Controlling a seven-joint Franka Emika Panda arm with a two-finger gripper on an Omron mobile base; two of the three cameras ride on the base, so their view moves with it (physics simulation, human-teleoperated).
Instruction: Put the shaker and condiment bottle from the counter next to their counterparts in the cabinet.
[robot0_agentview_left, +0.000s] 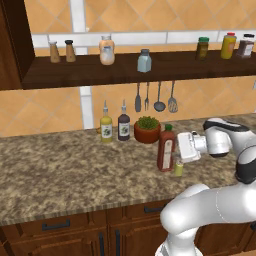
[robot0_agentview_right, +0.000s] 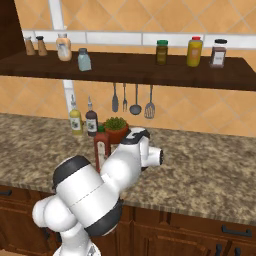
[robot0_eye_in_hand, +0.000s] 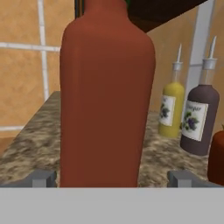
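Left base view: the gripper (robot0_agentview_left: 176, 148) is level with the condiment bottle (robot0_agentview_left: 166, 149), which stands upright on the counter (robot0_agentview_left: 60, 170) directly ahead of the hand; the shaker (robot0_agentview_left: 178, 168) stands just below the hand. Neither item is on the cabinet (robot0_agentview_left: 125, 70) yet.

Right base view: the arm hides the hand; the bottle, red with a green cap, stands just beyond it.

Hand view: the fingertips (robot0_eye_in_hand: 43, 178) stand spread, the bottle body between them, no contact visible.

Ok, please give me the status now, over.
Gripper open, fingers either side of red bottle, not closed. Bottle upright on counter. Small shaker right beside it.
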